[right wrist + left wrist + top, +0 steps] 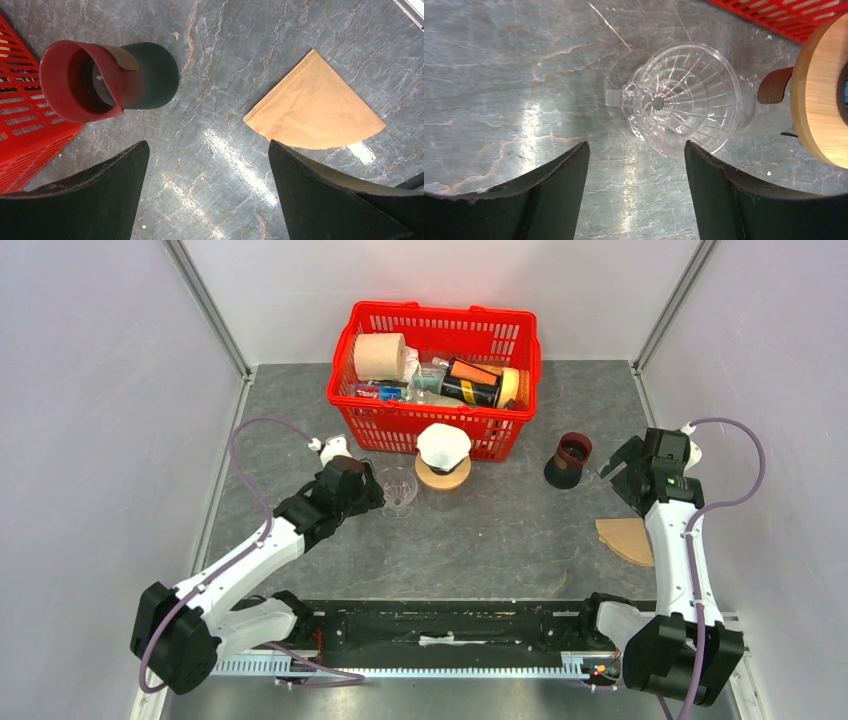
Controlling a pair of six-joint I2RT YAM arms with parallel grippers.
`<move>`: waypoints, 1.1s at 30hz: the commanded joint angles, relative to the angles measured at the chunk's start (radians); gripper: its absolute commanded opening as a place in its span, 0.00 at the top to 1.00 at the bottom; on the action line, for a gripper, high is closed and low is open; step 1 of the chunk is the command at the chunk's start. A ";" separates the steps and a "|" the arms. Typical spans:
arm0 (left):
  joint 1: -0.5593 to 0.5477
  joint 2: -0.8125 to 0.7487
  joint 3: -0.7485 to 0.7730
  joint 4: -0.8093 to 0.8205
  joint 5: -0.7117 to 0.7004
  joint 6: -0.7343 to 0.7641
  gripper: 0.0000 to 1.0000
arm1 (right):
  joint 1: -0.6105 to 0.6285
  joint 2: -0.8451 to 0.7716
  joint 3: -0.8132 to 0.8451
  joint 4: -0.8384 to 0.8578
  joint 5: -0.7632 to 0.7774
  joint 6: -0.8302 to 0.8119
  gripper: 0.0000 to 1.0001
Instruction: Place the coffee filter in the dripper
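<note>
The grey veined stone-look desk (500,540) carries all items. Nearest, at the right, the flat tan paper coffee filter (315,112), fan-shaped with a crimped seam, lies untouched. The right gripper (207,150) hangs above it, jaws spread wide and holding nothing. At the left, the clear ribbed cone-shaped dripper (686,100) stands well apart from the filter, just ahead of the left gripper (636,150), whose jaws are also apart and empty. Beyond stand a dark red-rimmed cylindrical cup (110,82), a wooden-collared vessel (443,475) topped with white paper, and a red plastic lattice basket (440,312).
</note>
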 commanded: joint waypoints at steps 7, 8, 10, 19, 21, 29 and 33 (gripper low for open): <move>0.007 0.137 0.047 0.129 0.138 -0.088 0.44 | -0.005 -0.064 -0.017 0.050 -0.034 0.000 0.03; 0.007 0.145 0.045 0.127 0.136 -0.093 0.46 | -0.006 -0.067 -0.019 0.051 -0.036 0.001 0.03; 0.007 0.163 0.046 0.116 0.125 -0.106 0.47 | -0.006 -0.075 -0.020 0.051 -0.036 0.001 0.03; 0.007 0.246 0.065 0.129 0.077 -0.140 0.49 | -0.006 -0.096 -0.027 0.061 -0.048 -0.005 0.03; 0.007 0.263 0.072 0.127 0.064 -0.145 0.56 | -0.005 -0.098 -0.029 0.060 -0.045 -0.007 0.03; 0.007 0.286 0.094 0.066 0.010 -0.133 0.84 | -0.005 -0.113 -0.032 0.061 -0.046 -0.010 0.03; 0.006 0.236 0.083 0.014 0.014 -0.106 0.97 | -0.006 -0.120 -0.034 0.060 -0.064 -0.021 0.03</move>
